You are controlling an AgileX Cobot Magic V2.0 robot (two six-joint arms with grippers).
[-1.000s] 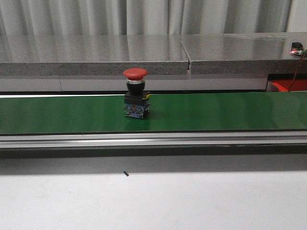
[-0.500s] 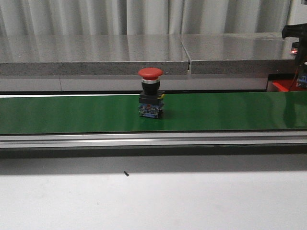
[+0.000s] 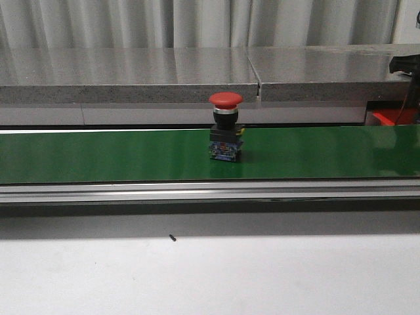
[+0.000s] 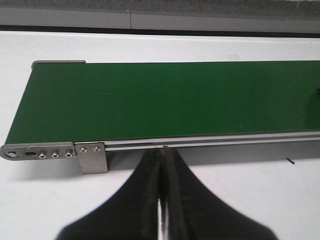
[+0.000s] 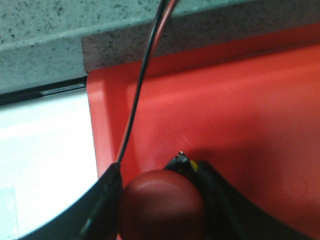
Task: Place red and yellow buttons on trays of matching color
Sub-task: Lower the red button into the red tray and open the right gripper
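- Red mushroom-head push button stood upright on the green conveyor belt, near the middle of the belt.
- A second red button was clamped between the right gripper fingers, directly above the red tray.
- The red tray sat beside the belt's right end, against a grey stone ledge.
- The left gripper hovered just short of the belt's near rail, fingers pressed together, holding nothing.
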